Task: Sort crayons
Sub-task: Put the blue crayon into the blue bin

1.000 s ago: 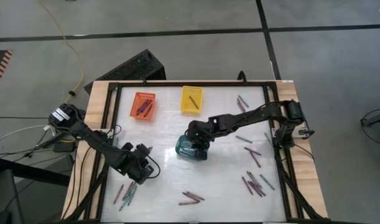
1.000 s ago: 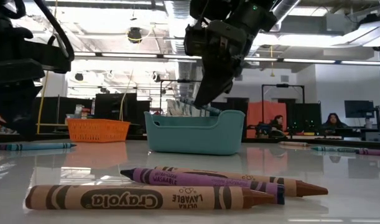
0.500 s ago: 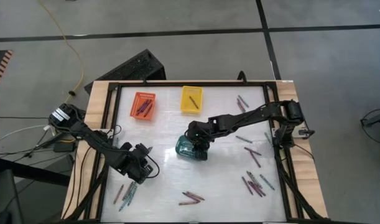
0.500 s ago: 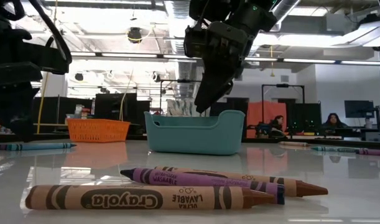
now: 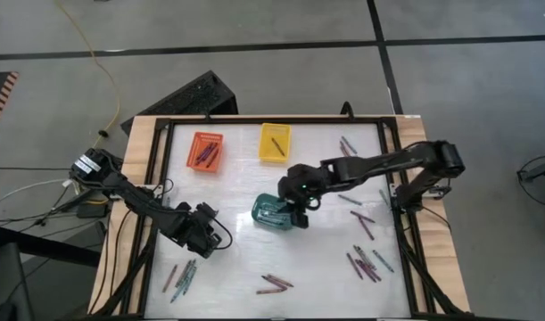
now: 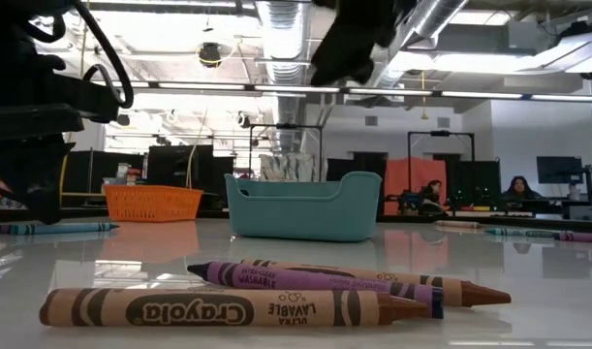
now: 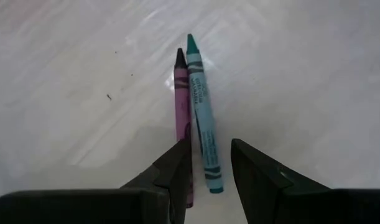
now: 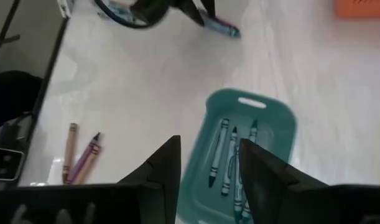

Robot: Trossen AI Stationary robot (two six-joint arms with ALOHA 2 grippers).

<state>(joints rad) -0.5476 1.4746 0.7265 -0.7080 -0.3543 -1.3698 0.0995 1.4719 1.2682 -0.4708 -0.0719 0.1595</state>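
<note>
Partly sorted: teal crayons in teal basket; many crayons loose on surface. Right gripper open, empty, above basket. Left gripper part-open astride teal crayon, not gripping

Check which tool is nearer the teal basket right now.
Right. The right tool hangs over the teal basket, open and empty, crayons lying inside below it. The left tool is off to the basket's side, open over a teal crayon.
</note>
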